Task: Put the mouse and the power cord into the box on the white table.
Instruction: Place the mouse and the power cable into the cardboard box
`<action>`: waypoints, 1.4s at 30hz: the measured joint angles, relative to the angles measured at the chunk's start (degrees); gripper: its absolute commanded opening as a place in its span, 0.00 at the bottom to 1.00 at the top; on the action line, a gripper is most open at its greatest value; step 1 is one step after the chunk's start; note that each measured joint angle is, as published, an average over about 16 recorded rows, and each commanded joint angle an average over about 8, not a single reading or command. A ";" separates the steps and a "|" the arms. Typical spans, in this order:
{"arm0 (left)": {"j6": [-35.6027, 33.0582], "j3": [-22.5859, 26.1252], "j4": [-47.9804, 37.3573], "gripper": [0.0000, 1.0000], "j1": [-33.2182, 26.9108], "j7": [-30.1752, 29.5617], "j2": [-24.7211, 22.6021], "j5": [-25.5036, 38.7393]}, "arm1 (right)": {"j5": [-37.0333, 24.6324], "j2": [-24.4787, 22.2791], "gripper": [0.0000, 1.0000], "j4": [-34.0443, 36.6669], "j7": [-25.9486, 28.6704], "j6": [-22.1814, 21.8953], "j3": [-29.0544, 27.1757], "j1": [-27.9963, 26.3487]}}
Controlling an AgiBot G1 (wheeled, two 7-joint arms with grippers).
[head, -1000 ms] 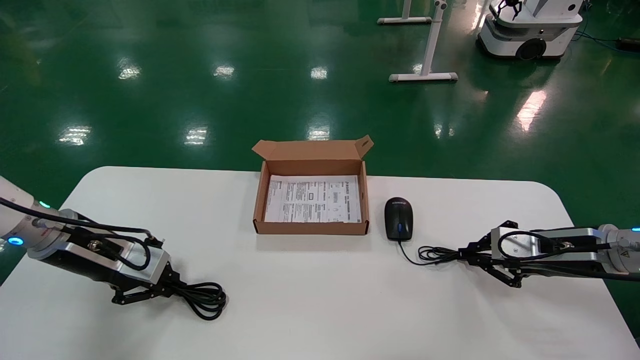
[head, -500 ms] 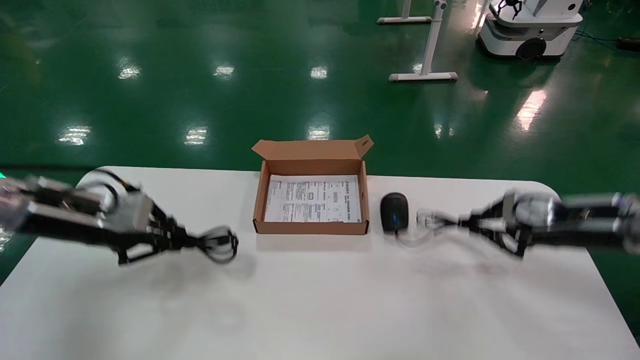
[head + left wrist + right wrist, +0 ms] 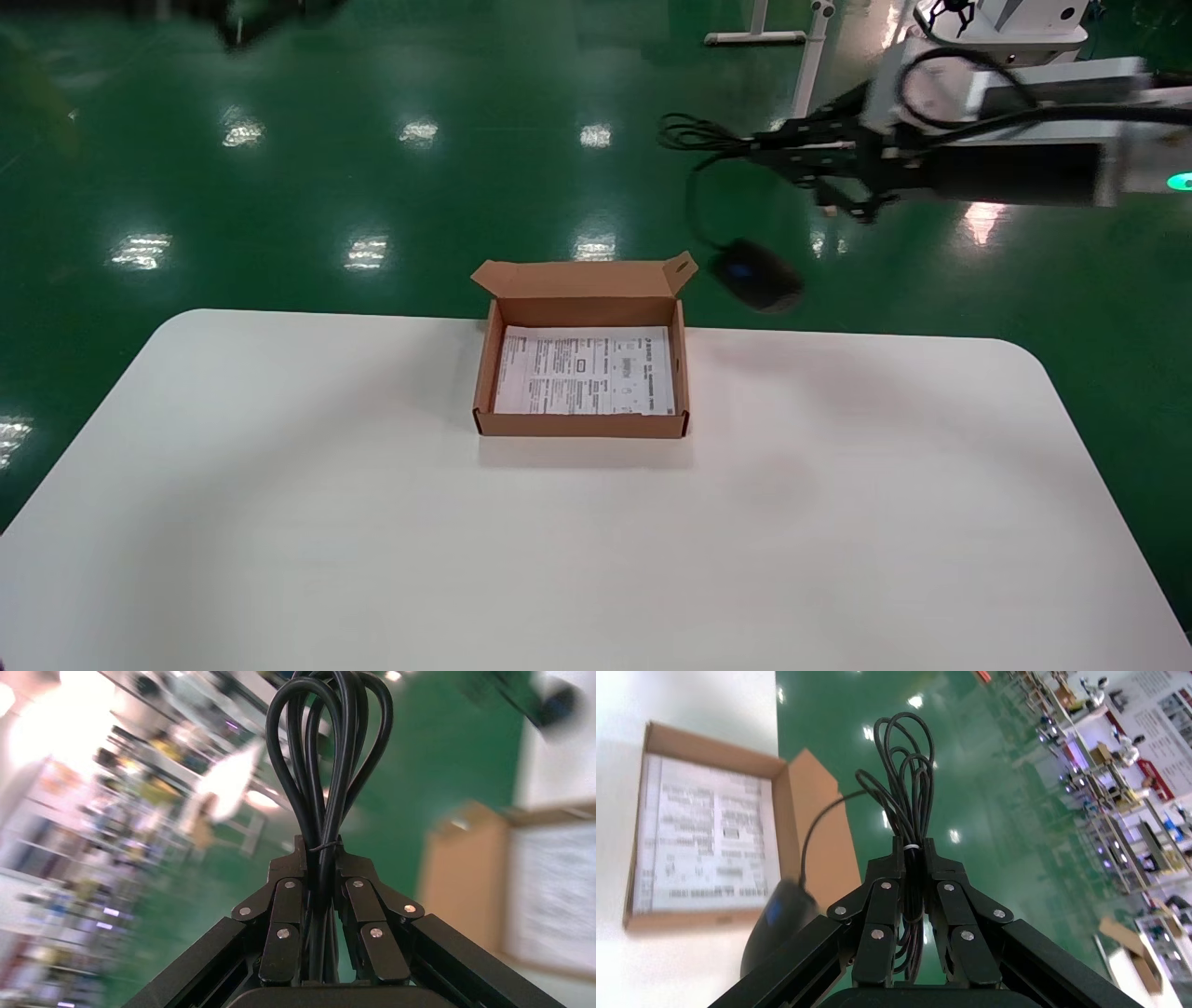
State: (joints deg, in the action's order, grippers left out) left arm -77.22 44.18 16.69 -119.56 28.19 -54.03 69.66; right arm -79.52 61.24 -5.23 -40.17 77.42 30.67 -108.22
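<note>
The brown box [image 3: 582, 426] stands open at the middle of the white table [image 3: 279, 522], a printed sheet on its bottom. My right gripper [image 3: 759, 149] hangs high to the box's far right, shut on the mouse's thin bunched cable [image 3: 905, 776]. The mouse [image 3: 756, 276] dangles below it in the air, just off the box's back right corner. The right wrist view shows that gripper [image 3: 914, 848], the blurred mouse [image 3: 775, 924] and the box [image 3: 708, 832]. My left gripper [image 3: 321, 846] is shut on the power cord [image 3: 330, 741]; in the head view only a dark blur of that arm [image 3: 251, 11] shows at the top left.
Green floor lies beyond the table's far edge. A white stand's foot [image 3: 790, 143] and another white robot [image 3: 1015, 19] are at the back right, behind my right arm.
Both arms have swung up off the table. The power cord has gone up and to the far left with the left gripper; the mouse has left the table and hangs from its cable.
</note>
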 measured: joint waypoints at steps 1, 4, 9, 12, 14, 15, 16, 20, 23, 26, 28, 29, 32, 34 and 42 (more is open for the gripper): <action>0.85 -0.38 0.08 0.00 -0.47 -0.08 -0.53 -0.44 | 0.17 0.82 0.00 0.06 -0.08 -0.28 -0.10 0.07; 2.62 -1.21 0.02 0.00 -1.52 -0.12 -1.94 -1.42 | 0.46 3.10 0.00 0.42 -0.52 -1.27 -0.26 0.63; 3.37 -1.65 -0.87 0.00 -2.33 0.00 -3.18 -1.98 | 0.60 6.28 0.00 1.47 -1.32 -3.06 -0.31 2.09; 2.94 -1.49 -1.44 0.00 -2.55 -0.07 -3.35 -1.81 | 0.37 7.94 0.00 2.04 -1.94 -3.96 -0.14 2.99; 2.51 -1.32 -1.74 0.00 -2.67 -0.18 -3.28 -1.60 | 0.14 8.96 0.00 2.33 -2.46 -4.47 0.03 3.55; 2.28 -1.24 -1.88 0.00 -2.72 -0.23 -3.21 -1.51 | 0.01 9.47 0.00 2.46 -2.73 -4.69 0.13 3.82; 2.06 -1.16 -2.01 0.00 -2.77 -0.29 -3.13 -1.41 | -0.13 9.97 0.00 2.57 -3.01 -4.91 0.23 4.07; 1.28 -0.80 -2.29 0.00 -3.01 -0.34 -2.80 -0.93 | -0.89 11.96 0.00 2.78 -4.39 -5.97 0.78 5.06; 0.74 -0.58 -2.30 0.00 -3.22 -0.26 -2.65 -0.64 | -1.63 13.40 0.00 2.60 -5.55 -7.02 1.32 5.87; 0.23 -0.37 -2.25 0.00 -3.53 -0.21 -2.48 -0.33 | -2.27 14.67 0.00 2.04 -6.51 -8.64 1.85 6.85; -0.04 -0.26 -2.23 0.00 -3.80 -0.26 -2.31 -0.17 | -2.58 15.41 0.00 1.43 -6.88 -10.06 2.19 7.70; -0.15 -0.22 -2.22 0.00 -3.94 -0.31 -2.20 -0.10 | -2.70 15.73 0.00 1.03 -6.97 -10.84 2.37 8.17; -0.56 -0.06 -2.15 0.00 -4.34 -0.48 -1.83 0.16 | -2.96 16.42 0.20 -0.42 -6.81 -13.26 3.00 9.61; -0.93 0.10 -2.05 0.00 -4.60 -0.63 -1.57 0.40 | -3.02 16.69 0.45 -1.55 -6.39 -14.82 3.47 10.53; -1.92 0.62 -1.80 0.00 -4.97 -1.58 -0.99 1.09 | -2.46 16.93 1.00 -6.18 -3.05 -19.63 5.80 13.20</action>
State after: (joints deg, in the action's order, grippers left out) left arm -79.15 44.81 14.89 -124.53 26.61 -55.02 70.75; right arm -81.98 78.18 -11.40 -43.22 57.78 36.47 -95.02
